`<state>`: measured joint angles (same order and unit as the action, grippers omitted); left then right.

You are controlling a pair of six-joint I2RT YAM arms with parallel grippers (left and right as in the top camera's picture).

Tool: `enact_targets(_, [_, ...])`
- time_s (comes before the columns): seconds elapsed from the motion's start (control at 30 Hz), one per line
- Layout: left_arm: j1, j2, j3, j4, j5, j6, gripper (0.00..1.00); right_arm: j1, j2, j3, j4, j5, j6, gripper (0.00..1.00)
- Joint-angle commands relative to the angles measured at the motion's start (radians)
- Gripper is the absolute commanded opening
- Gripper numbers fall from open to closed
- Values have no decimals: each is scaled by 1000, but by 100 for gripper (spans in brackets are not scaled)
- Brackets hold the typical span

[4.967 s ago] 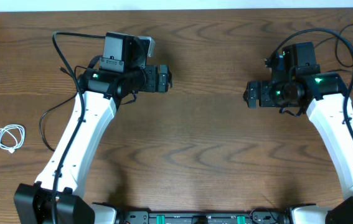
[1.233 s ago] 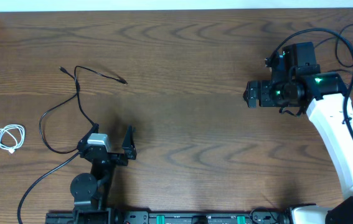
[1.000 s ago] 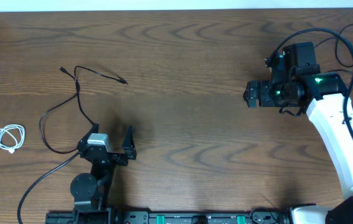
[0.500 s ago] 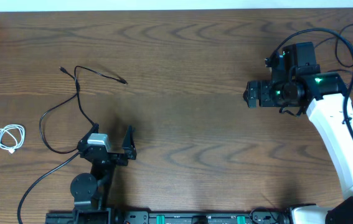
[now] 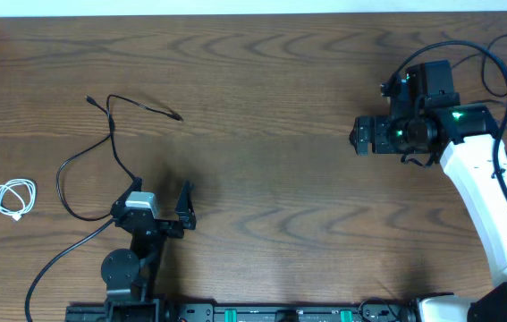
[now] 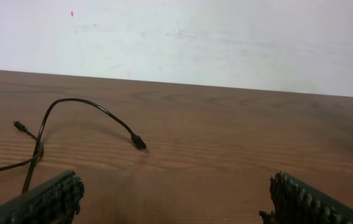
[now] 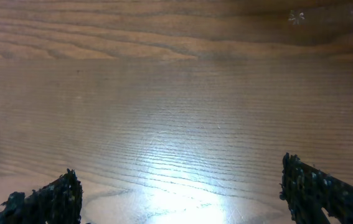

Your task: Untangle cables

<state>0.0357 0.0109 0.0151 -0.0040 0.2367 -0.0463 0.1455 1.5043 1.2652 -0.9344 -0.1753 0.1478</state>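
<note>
A thin black cable (image 5: pixel 113 134) lies loose on the left of the wooden table, one plug end (image 5: pixel 178 117) pointing right and the rest curving down toward the front edge. In the left wrist view the cable (image 6: pixel 89 106) lies ahead of the fingers, apart from them. A small coiled white cable (image 5: pixel 15 198) lies at the far left, apart from the black one. My left gripper (image 5: pixel 160 199) is open and empty, held well above the table near the front edge, and its fingers also show in the left wrist view (image 6: pixel 173 199). My right gripper (image 5: pixel 359 136) is open and empty over bare wood at the right (image 7: pixel 182 193).
A separate loose black cable lies looped at the back right corner. A white wall (image 6: pixel 226 37) stands behind the table's far edge. The table's left edge runs just beyond the white coil.
Since five seconds ago my left arm has pulled back from over the back left-centre of the table to a folded pose at the front edge, uncovering the black cable. Nothing has moved in the last second.
</note>
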Motion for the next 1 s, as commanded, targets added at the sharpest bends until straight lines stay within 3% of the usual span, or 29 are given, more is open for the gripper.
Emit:
enact_targets(0.0, [4,-7,-11,-47,13,16,96,6,-3,10,0,4,-7,99])
enact_targets(0.47, [4,-7,-11,-47,13,16,96,8,-14,-2,45,27,-7,99])
enact_targets(0.67, [4,-7,-11,-47,13,16,96,28,-97,-175,266,27,-5,99])
enact_targets(0.97, [4,-7,-11,-47,13,16,96,33,-394,-747,871,27,130,99])
